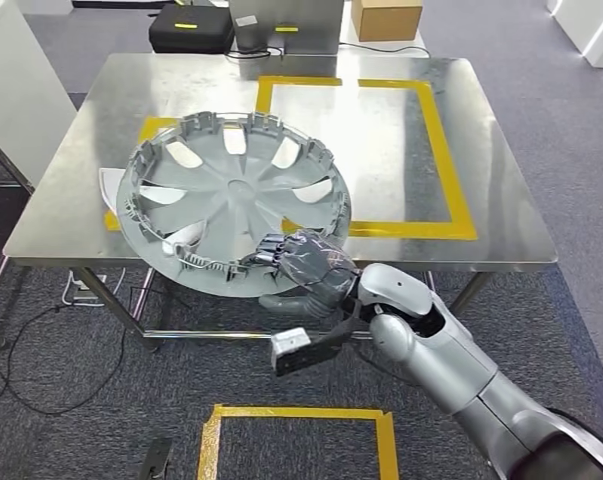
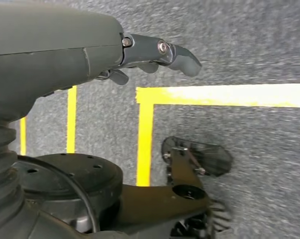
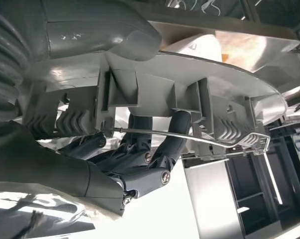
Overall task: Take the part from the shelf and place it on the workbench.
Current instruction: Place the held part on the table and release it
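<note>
Head view, left to right: a white scrap (image 1: 109,187) lies on the steel table (image 1: 502,215), partly under the left rim of the wheel cover (image 1: 230,195). That grey wheel cover is tilted over the table's near left part, inner side up, its near edge reaching past the table's front edge, lying across a yellow tape outline (image 1: 441,150) on the tabletop. At the cover's near rim the right hand (image 1: 305,272) grips it, dark fingers (image 1: 271,250) curled over the rim onto the inner face and the thumb beneath. Beyond the fingers, at the table's far edge, stand a black case (image 1: 191,28), a grey box (image 1: 287,25) and a cardboard box (image 1: 386,18). Below the hand, yellow floor tape (image 1: 298,415) marks a rectangle on the grey carpet.

Right wrist view shows the same fingers (image 3: 151,159) hooked through the ribbed rim with a wire ring running just above them.

Left wrist view shows the left hand (image 2: 141,52) hanging above carpet and yellow tape, holding nothing, fingers loosely bent and close together.
</note>
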Motion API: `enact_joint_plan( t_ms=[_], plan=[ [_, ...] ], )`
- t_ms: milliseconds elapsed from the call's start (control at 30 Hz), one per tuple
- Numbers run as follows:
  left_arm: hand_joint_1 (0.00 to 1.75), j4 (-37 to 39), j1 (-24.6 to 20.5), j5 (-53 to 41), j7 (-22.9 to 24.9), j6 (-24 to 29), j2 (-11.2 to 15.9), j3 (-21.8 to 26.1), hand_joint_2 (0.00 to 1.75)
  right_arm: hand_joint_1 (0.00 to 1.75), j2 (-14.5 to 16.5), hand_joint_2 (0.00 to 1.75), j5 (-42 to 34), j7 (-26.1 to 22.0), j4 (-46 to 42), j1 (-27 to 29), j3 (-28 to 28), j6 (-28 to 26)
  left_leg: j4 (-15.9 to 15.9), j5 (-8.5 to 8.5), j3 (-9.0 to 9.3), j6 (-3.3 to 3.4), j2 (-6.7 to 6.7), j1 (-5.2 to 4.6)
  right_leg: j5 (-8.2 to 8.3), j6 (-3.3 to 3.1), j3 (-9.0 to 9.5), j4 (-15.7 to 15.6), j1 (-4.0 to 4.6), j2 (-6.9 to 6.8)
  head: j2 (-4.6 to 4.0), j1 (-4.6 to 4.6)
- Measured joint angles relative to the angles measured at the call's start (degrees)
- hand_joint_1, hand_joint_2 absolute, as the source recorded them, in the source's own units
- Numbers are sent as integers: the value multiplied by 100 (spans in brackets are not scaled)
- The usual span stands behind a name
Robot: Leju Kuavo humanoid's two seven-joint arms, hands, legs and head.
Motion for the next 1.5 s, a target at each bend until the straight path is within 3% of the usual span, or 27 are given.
enact_joint_plan(
  t_ms=[67,200,267,333,367,400,433,500,567,633,733,933,1000,1133,1333,1467,1500],
  plan=[
    [0,0,-20,-47,30,0,-8,-35,175,175,100,175,-68,26,246,-123,40,0,0,-61,40,-56,-3,-4,277,-72,124,-434,31,5,0,-13],
    [0,0,-61,-133,79,-5,-28,-59,175,175,325,175,-142,100,644,-390,46,-3,130,-105,-6,-169,10,-13,263,-193,245,-550,11,10,0,-32],
    [0,0,-95,-177,89,-20,-31,-76,175,175,438,175,-148,176,877,-514,27,-14,656,-257,-294,-235,18,5,232,-232,320,-575,-12,-1,0,-48],
    [0,0,-100,-215,98,-42,-30,-95,175,175,543,175,-144,242,1132,-635,9,-43,1336,-528,-702,-288,20,27,183,-262,371,-574,-13,-1,0,-57],
    [0,0,-97,-236,98,-56,-29,-105,175,175,592,175,-133,285,1251,-687,-1,-69,1524,-579,-843,-304,20,36,155,-267,406,-573,-13,6,0,-58],
    [0,0,-97,-257,98,-74,-28,-119,175,175,640,175,-114,334,1369,-734,-12,-101,1529,-511,-902,-311,20,41,126,-267,446,-572,-13,12,0,-58],
    [0,0,-104,-281,98,-90,-28,-138,175,175,685,175,-85,394,1481,-782,-29,-140,1330,-315,-868,-313,21,47,96,-261,489,-570,-13,18,0,-58],
    [0,0,-132,-338,99,-118,-30,-180,175,175,792,175,8,542,1735,-922,-85,-242,619,188,-656,-304,25,52,41,-233,559,-562,-11,24,0,-57],
    [0,0,-168,-390,107,-157,-39,-210,175,175,896,175,133,702,2026,-1136,-143,-377,105,390,-504,-255,30,32,13,-180,554,-554,-2,29,0,-62],
    [0,0,-186,-426,127,-210,-53,-226,175,175,975,175,232,795,2325,-1349,-206,-479,-17,391,-475,-205,29,18,-1,-148,527,-556,10,30,0,-63],
    [0,0,-191,-450,140,-281,-78,-231,175,175,1045,175,317,864,2739,-1574,-309,-522,-20,421,-480,-200,15,21,5,-186,545,-584,16,25,0,-54],
    [0,0,-194,-457,139,-330,-94,-228,175,175,1071,175,746,1248,3543,-1894,-397,-660,-19,406,-481,-152,1,9,26,-185,585,-668,13,8,0,-54],
    [0,0,-189,-455,132,-336,-93,-227,175,175,1069,175,844,1359,3767,-1958,-431,-751,-18,405,-481,-134,2,1,35,-165,585,-675,7,10,0,-54],
    [0,0,-184,-443,112,-343,-90,-226,175,175,1040,175,1015,1553,4138,-2017,-472,-842,-14,406,-479,-128,6,-12,37,-63,583,-681,-13,16,0,-57],
    [0,0,-168,-420,68,-408,-87,-214,175,175,955,175,969,1503,4501,-2010,-626,-847,-15,413,-478,-122,10,-8,40,-44,571,-668,-12,21,0,-58],
    [0,0,-166,-446,61,-405,-87,-213,175,0,914,0,992,1438,4607,-2011,-696,-867,-18,415,-475,-124,15,-3,38,-46,562,-656,-9,27,0,-59],
    [0,0,-166,-457,54,-412,-87,-213,175,0,906,0,986,1417,4617,-2013,-711,-888,-19,415,-474,-125,16,-2,37,-47,562,-654,-8,28,0,-59]
  ],
)
